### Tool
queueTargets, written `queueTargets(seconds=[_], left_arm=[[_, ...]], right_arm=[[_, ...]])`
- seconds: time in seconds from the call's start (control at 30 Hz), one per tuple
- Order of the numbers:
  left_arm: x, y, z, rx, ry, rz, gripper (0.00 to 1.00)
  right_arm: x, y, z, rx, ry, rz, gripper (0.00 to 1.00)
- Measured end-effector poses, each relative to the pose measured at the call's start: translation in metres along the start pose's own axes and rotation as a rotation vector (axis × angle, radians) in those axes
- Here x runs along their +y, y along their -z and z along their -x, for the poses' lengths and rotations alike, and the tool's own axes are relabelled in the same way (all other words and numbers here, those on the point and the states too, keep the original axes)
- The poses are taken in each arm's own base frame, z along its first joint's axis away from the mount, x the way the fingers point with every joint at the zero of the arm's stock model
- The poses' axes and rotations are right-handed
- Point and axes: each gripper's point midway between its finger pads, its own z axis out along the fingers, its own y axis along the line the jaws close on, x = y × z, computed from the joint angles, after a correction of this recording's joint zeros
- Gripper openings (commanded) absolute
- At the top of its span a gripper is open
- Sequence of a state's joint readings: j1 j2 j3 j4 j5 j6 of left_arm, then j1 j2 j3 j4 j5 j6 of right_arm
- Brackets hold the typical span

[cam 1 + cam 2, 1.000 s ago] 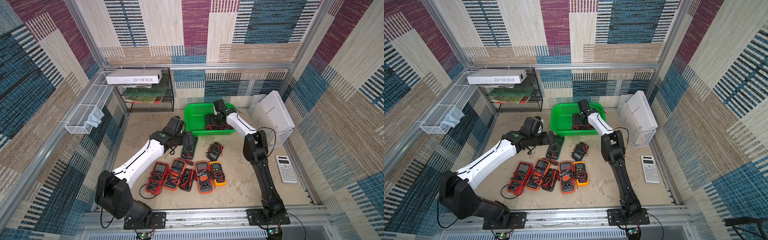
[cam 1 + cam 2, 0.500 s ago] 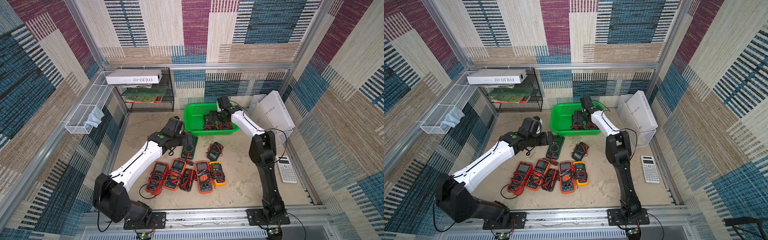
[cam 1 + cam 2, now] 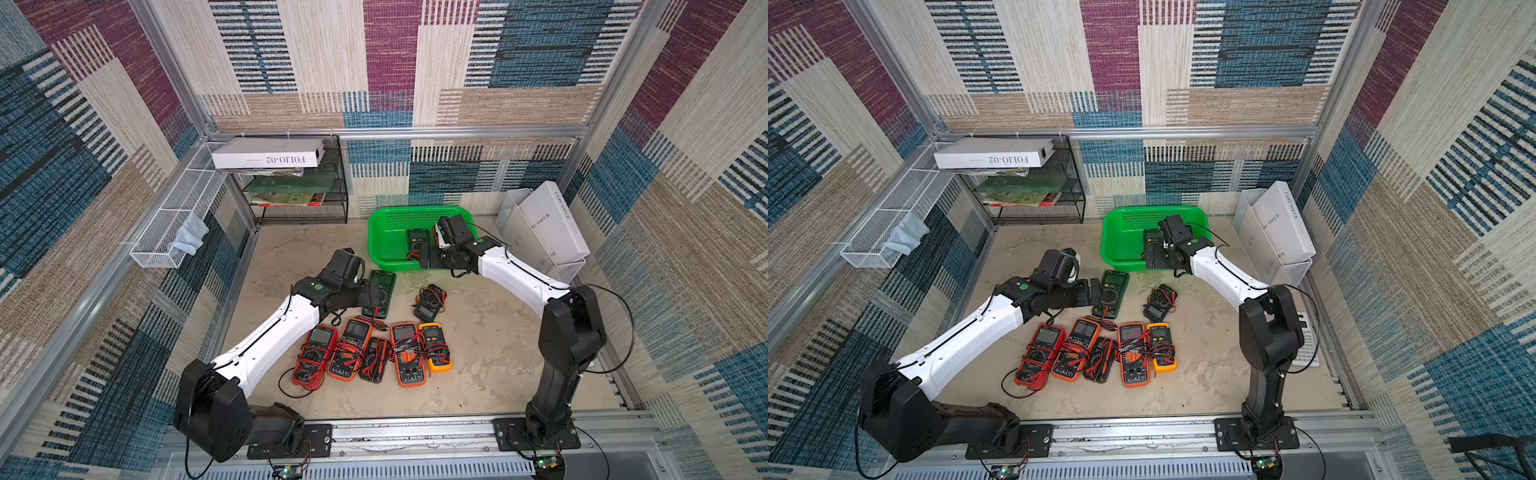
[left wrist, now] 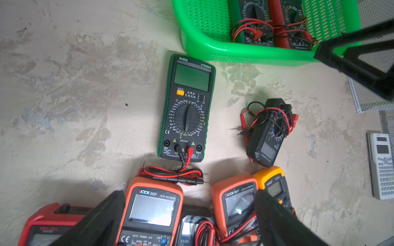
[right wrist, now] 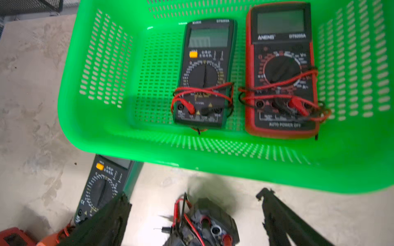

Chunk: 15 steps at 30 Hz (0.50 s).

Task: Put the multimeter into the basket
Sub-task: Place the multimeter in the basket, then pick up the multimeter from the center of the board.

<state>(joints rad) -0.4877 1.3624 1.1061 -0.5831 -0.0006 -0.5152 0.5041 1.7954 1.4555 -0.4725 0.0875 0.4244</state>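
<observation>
Pulled back out of the bright green perforated plastic basket (image 3: 415, 209), my right gripper (image 5: 194, 193) hangs spread wide and empty above its near rim. My left gripper (image 4: 188, 192), equally spread, hovers beside the dark green rectangular multimeter (image 4: 187, 110) lying on the counter (image 4: 85, 85) just outside the basket.

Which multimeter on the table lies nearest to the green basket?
The dark green multimeter: its top end is almost at the basket wall, while the others lie farther away.

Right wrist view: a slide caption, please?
Green multimeter and red multimeter lie side by side in the basket.
</observation>
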Motion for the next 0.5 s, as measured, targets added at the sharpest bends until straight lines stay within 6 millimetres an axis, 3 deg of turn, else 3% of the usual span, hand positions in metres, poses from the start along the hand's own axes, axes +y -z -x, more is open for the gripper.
queueTargets(seconds=[0.1, 0.3, 0.5], left_arm=[[0.002, 0.0, -0.005, 0.008, 0.002, 0.002, 0.99], [0.007, 0.0, -0.015, 0.021, 0.008, 0.002, 0.99], [0.011, -0.006, -0.021, 0.039, 0.019, 0.017, 0.99]], right_arm=[[-0.007, 0.009, -0.033, 0.022, -0.019, -0.013, 0.99], [-0.001, 0.03, -0.093, 0.057, -0.017, 0.004, 0.99], [-0.001, 0.047, -0.136, 0.069, -0.01, 0.001, 1.0]])
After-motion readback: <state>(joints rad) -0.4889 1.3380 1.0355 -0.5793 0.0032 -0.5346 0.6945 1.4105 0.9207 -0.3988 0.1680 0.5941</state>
